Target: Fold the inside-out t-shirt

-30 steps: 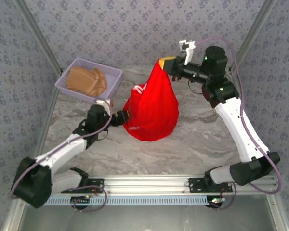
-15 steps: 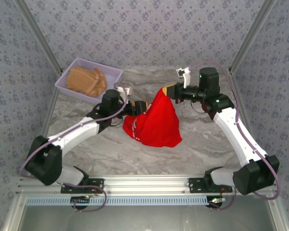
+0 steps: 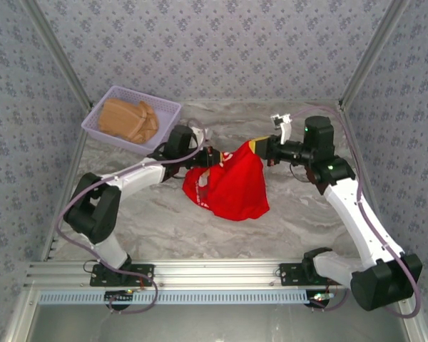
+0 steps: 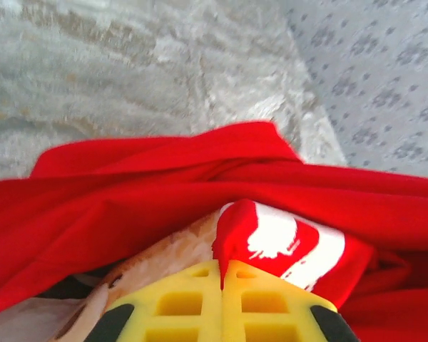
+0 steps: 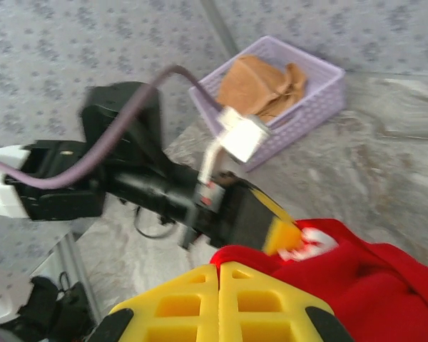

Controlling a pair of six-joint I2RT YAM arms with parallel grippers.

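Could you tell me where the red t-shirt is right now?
In the top view, the red t-shirt sits mid-table, right of the purple basket, its top edge held by the left gripper and right gripper.

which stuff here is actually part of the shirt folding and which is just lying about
Part of the job:
- red t-shirt
- left tool and right tool, each shut on it

Lying about:
- purple basket
- tan garment inside it

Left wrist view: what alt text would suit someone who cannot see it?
The left gripper, with yellow plastic fingers, is shut on a fold of the bright red cloth t-shirt with white lettering; a grey marbled table lies behind.
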